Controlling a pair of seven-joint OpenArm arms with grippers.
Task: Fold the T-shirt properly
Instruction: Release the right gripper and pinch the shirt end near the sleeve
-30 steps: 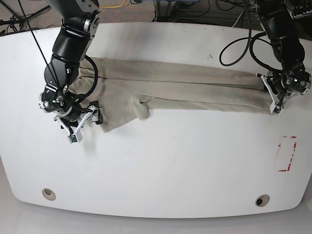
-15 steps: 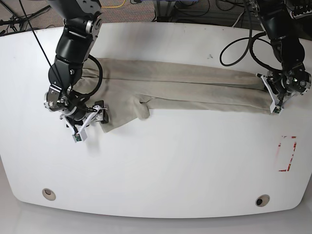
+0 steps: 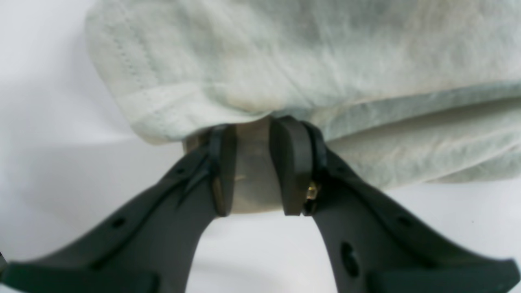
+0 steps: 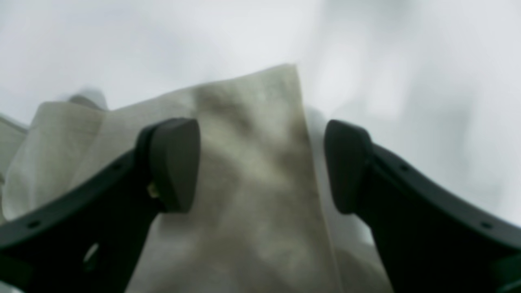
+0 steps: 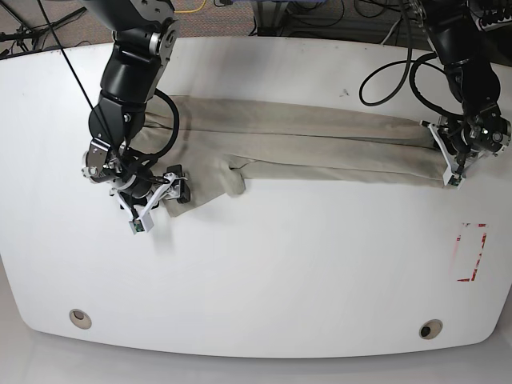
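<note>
The khaki T-shirt (image 5: pixel 320 144) lies as a long folded band across the far half of the white table (image 5: pixel 264 272). At its right end my left gripper (image 5: pixel 448 166) is shut on it. In the left wrist view the gripper (image 3: pixel 254 128) has a fold of the T-shirt (image 3: pixel 285 61) pinched between its dark pads. My right gripper (image 5: pixel 160 205) is at the shirt's near left corner. Seen from the right wrist, this gripper (image 4: pixel 262 162) is open wide, its jaws either side of a corner of the T-shirt (image 4: pixel 244 224).
A red-outlined rectangle (image 5: pixel 470 252) is marked on the table near its right edge. Two round holes (image 5: pixel 80 318) (image 5: pixel 430 329) sit near the front edge. Cables (image 5: pixel 384 72) loop off the left arm at the back right.
My right arm has moved to the right, bringing its open gripper onto the shirt's near left corner. The left arm and the shirt's right end have not moved.
</note>
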